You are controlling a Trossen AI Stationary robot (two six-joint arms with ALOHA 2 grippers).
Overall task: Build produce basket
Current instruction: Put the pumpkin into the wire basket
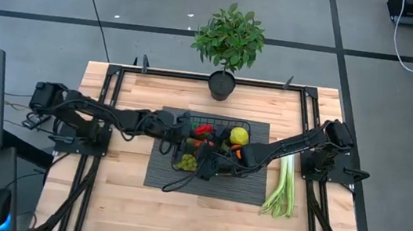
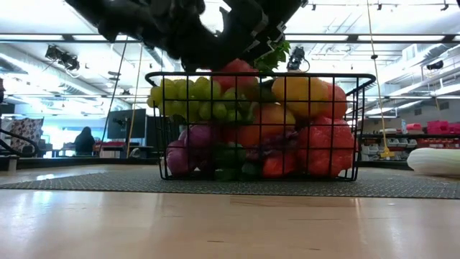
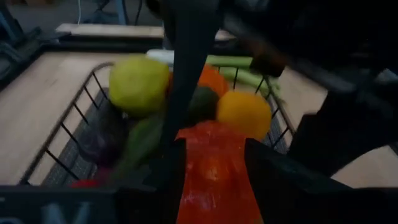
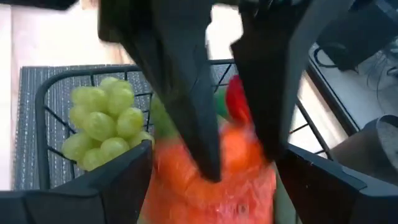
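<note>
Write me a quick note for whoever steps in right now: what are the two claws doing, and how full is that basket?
Left claw: over the basket, closed on an orange-red pepper.
Right claw: also over the basket, fingers apart around an orange piece.
Basket on the grey mat, nearly full: green grapes, lemon, oranges, peppers.
Done: most produce loaded.
Left: the leek lies on the table right of the mat; set the pepper down.

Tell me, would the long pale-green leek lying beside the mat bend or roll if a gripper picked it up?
The long pale-green leek would probably bend at its leafy end, since only its white shank lies straight on the wooden table. It might tip if grabbed near one end, being so long. Rolling seems unlikely, because its leafy end fans out.
</note>
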